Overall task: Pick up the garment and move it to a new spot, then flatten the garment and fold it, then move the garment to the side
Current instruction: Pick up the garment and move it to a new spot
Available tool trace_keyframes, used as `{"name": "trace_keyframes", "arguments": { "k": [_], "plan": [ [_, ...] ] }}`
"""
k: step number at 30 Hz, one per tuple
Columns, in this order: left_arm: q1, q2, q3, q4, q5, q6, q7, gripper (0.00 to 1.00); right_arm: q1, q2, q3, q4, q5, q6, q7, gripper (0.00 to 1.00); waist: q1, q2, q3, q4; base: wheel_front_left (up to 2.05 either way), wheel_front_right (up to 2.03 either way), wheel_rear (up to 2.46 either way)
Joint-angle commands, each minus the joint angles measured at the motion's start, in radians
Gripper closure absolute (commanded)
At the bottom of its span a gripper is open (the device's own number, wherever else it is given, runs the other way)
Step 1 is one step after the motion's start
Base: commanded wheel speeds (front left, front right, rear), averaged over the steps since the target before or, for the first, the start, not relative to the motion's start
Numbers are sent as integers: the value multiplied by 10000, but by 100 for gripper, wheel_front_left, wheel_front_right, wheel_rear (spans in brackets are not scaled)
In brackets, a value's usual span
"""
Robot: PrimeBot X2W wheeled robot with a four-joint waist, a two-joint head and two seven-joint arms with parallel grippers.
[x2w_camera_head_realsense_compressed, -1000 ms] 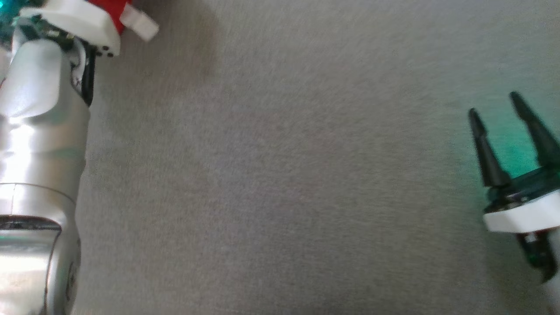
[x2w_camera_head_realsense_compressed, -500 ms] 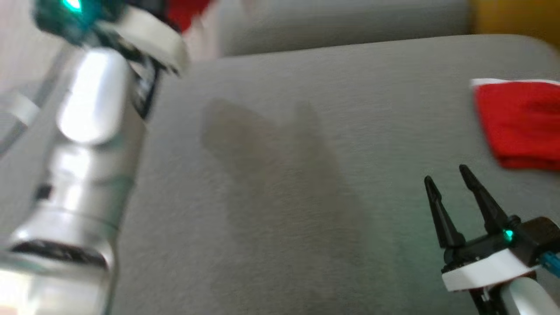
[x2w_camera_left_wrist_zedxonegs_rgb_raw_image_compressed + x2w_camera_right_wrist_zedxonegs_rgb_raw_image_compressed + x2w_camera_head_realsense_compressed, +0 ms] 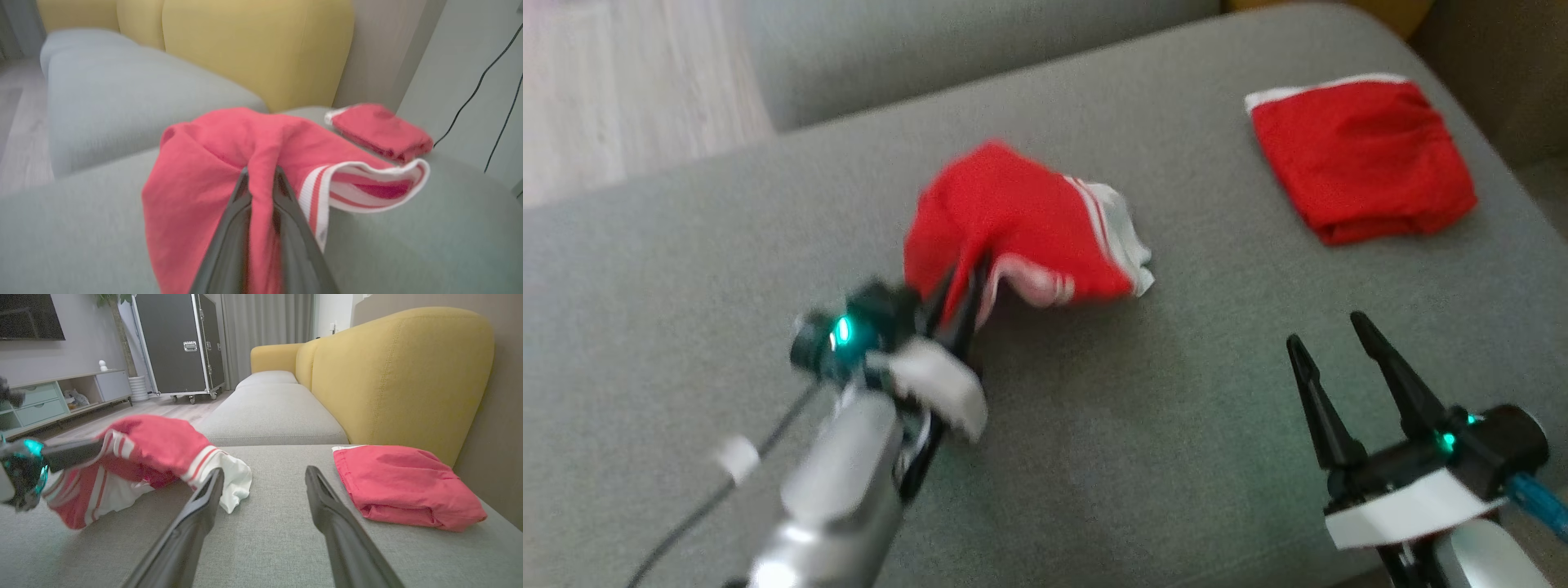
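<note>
**Item 1. Left pincer**: clenched on a bunched ridge of the garment, with cloth squeezed between the two fingers up to their tips.

**Item 2. Garment**: red knit with white striped bands. It hangs from the left pincer and spreads ahead of and beside its tips, low over the grey seat cushion. Whether the loose end touches the cushion I cannot tell.
- Handling, as judged: light, limp and not fragile. It sags wherever unsupported, and it should not slip from a firm pinch.
- Best hold for flattening: the striped band or a corner, one per pincer, rather than the middle bunch now gripped.

**Item 3. Right pincer**: released, with fingers spread and nothing between them. It sits well apart from the left pincer, and the garment's white end lies just beyond its left fingertip.

**Item 4. Folded red piece**: lies ahead of the right pincer, on the cushion near the yellow backrest.

**Change noted:** the head camera has swung, so the whole scene has shifted. Half a second earlier the left pincer and a scrap of red sat at the upper left corner of the head view. They now sit mid-view over the cushion. The right pincer is spread as before.
</note>
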Motion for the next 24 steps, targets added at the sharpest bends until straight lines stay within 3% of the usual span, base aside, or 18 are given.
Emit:
{"name": "trace_keyframes", "arguments": {
  "k": [1,4,5,6,9,10,17,24],
  "plan": [
    [-239,181,207,-121,-14,54,-211,100,-506,-49,176,-291,22,-7,-26,0,-1,-1,549,-143,0,0,0],
    [246,108,-193,533,159,246,-606,100,-644,-10,217,-169,70,-7,-26,0,-1,-1,771,-37,0,0,0],
    [339,90,-310,703,238,369,-714,23,-670,7,213,-131,89,-7,-26,0,-1,-1,797,34,0,0,0],
    [409,73,-354,803,241,514,-810,0,-685,21,197,-88,95,-7,-26,0,-1,-1,793,134,0,0,0],
    [673,43,-451,646,254,967,-974,0,-617,59,112,85,86,-7,-26,0,-1,-1,548,519,0,0,0],
    [1035,38,-408,-193,273,1337,-989,0,-492,130,-16,197,57,-7,-26,0,-1,-1,257,810,0,0,0],
    [3310,34,376,-2943,393,2431,-996,0,223,509,-557,474,-149,-7,-26,0,-1,-1,-977,1923,0,0,0],
    [5122,38,1346,-5124,1427,2914,-997,0,691,1028,-1103,479,-572,-7,-26,0,-1,-1,-1586,2821,0,0,0]
  ]
}}
